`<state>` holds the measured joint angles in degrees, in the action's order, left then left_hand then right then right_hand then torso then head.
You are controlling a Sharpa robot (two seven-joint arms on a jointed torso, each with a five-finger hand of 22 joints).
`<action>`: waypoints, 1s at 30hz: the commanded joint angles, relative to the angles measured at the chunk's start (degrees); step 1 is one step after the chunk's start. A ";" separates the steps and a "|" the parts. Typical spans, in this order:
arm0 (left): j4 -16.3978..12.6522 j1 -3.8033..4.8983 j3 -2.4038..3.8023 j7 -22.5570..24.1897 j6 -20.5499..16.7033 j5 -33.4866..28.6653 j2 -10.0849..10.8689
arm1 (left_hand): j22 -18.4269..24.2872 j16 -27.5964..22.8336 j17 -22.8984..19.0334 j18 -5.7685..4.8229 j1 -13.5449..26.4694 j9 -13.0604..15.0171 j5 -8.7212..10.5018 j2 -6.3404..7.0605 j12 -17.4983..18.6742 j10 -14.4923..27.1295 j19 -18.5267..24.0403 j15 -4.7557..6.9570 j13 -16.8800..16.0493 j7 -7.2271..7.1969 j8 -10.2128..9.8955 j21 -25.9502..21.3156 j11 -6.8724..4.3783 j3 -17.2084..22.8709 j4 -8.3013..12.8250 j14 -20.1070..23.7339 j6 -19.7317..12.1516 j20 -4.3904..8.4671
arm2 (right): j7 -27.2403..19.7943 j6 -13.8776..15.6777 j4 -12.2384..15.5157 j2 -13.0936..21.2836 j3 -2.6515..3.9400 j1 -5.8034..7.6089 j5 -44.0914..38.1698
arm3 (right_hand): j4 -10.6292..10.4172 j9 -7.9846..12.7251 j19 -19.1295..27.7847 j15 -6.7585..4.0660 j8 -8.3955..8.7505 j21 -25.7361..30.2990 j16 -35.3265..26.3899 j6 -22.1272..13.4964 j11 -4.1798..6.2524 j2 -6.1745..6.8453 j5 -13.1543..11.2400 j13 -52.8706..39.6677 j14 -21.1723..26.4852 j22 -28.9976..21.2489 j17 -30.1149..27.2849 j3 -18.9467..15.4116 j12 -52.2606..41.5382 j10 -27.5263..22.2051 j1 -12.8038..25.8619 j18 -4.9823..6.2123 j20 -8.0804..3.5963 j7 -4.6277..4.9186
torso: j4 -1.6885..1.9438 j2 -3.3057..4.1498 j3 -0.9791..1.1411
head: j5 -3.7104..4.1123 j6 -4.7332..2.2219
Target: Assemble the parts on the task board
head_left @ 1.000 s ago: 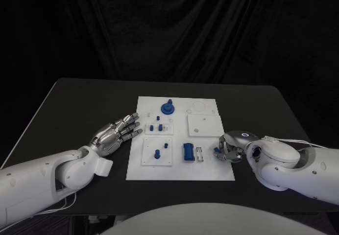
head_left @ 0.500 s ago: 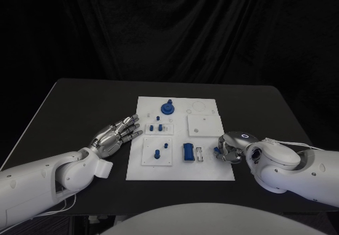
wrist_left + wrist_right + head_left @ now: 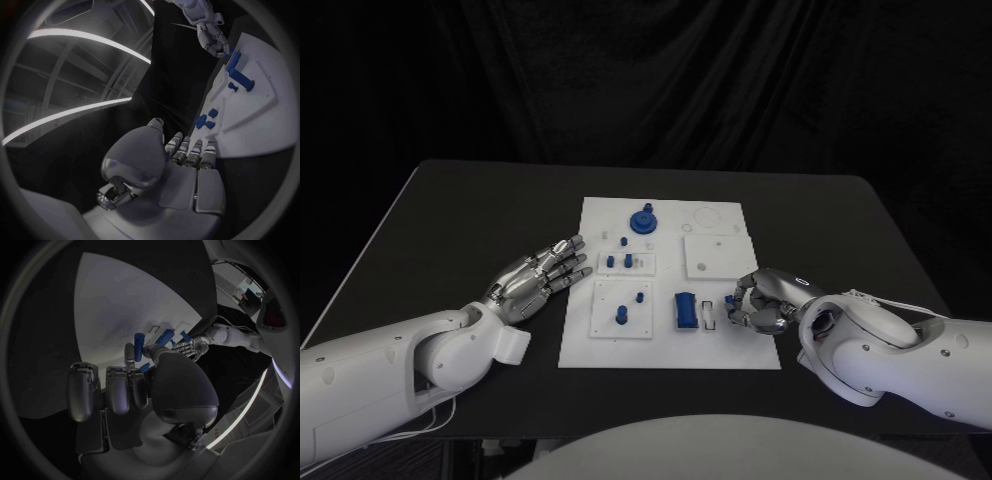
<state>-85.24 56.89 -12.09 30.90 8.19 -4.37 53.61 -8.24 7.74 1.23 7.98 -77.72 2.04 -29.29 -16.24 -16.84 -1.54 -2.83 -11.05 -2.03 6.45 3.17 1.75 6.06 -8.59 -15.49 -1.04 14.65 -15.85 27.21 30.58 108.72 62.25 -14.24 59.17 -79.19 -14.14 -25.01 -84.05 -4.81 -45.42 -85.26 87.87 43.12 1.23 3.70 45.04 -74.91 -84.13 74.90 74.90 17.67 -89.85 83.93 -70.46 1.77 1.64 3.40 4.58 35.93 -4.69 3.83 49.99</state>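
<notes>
Two silver many-fingered hands flank the white rectangular task board [image 3: 669,350] lying in the middle of the black tabletop [image 3: 459,215]. The left hand [image 3: 538,272] rests just beside the board's left edge, its fingers stretched out and apart, holding nothing. The right hand [image 3: 762,300] sits over the board's right edge, fingers curled downward close to a small pale upright piece [image 3: 710,313]; it grips a small blue peg. On the board, an oblong blue part [image 3: 685,309] lies just beside that pale piece, a round blue knob-shaped part [image 3: 643,220] stands near the far edge, and several small blue pegs [image 3: 623,261] sit in the raised white blocks on the left half.
</notes>
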 commanded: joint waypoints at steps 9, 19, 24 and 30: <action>-0.26 -0.19 0.00 0.46 0.41 0.06 0.14 | 0.07 0.24 0.08 0.90 -0.68 0.05 -0.28 0.00 -0.27 -0.14 -0.19 -0.29 -0.08 0.22 0.24 0.22 0.20 0.19 -0.01 -0.07 0.06 -0.28 | -2.76 2.45 -0.40 -1.17 0.00 -0.11 13.10 | -0.39 -1.04 -4.01 -0.37 1.45 -0.12 -0.44 1.45 0.43 0.06 -3.51 -15.09 -4.91 13.54 9.66 1.62 -0.15 6.07 3.11 -0.58 -0.49 -0.85 | 0.21 0.05 -0.05 | 0.14 0.01; -0.21 -0.19 0.00 0.45 0.43 0.06 0.05 | 0.07 0.24 0.08 0.90 -0.68 0.05 -0.28 0.00 -0.27 -0.14 -0.19 -0.29 -0.08 0.22 0.24 0.22 0.20 0.19 -0.01 -0.07 0.06 -0.28 | -1.42 -0.53 -1.13 -2.09 -0.01 -0.12 14.68 | -1.08 -1.69 -3.84 -0.35 2.25 0.16 -0.61 1.70 0.40 0.11 -7.65 -15.09 -4.83 13.42 9.19 1.20 -0.15 6.07 4.52 -0.50 -0.46 -0.84 | 0.17 0.04 -0.14 | 0.04 0.01; -0.14 -0.20 0.00 0.44 0.46 0.06 -0.03 | 0.07 0.24 0.08 0.90 -0.68 0.05 -0.28 0.00 -0.27 -0.14 -0.19 -0.29 -0.08 0.22 0.24 0.22 0.20 0.19 -0.01 -0.07 0.06 -0.28 | -1.20 -1.27 -1.36 -2.42 -0.01 -0.12 14.79 | -1.17 -1.81 -3.81 -0.34 2.44 0.22 -0.63 1.70 0.39 0.13 -8.36 -15.09 -4.82 13.40 9.14 1.09 -0.15 6.07 4.74 -0.48 -0.45 -0.83 | 0.18 0.03 -0.13 | -0.01 0.01; -0.09 -0.20 0.00 0.39 0.54 0.06 -0.16 | 0.07 0.24 0.08 0.90 -0.68 0.05 -0.28 0.00 -0.27 -0.14 -0.19 -0.29 -0.08 0.22 0.24 0.22 0.20 0.19 -0.01 -0.07 0.06 -0.28 | -1.50 -1.22 -1.65 -2.80 -0.01 -0.13 14.84 | -1.38 -2.22 -3.71 -0.31 2.96 0.39 -0.69 1.79 0.35 -0.05 -10.96 -15.09 -4.78 13.34 8.92 0.78 -0.15 6.07 5.23 -0.43 -0.42 -0.79 | 0.09 0.04 -0.09 | -0.08 0.01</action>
<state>-85.28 56.85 -12.08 30.94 8.26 -4.36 53.57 -8.22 7.74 1.23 7.99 -77.72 2.03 -29.29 -16.24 -16.83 -1.54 -2.83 -11.06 -2.06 6.45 3.16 1.76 6.06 -8.59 -15.49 -1.04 14.65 -15.84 25.27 30.23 107.11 59.46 -14.26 59.17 -64.87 -15.19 -27.23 -84.05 -4.81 -42.59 -85.08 87.41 44.88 1.23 3.65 34.27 -74.94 -84.13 74.95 74.91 18.51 -89.85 83.93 -65.76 1.79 1.64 2.30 4.74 35.96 -4.81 3.81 49.99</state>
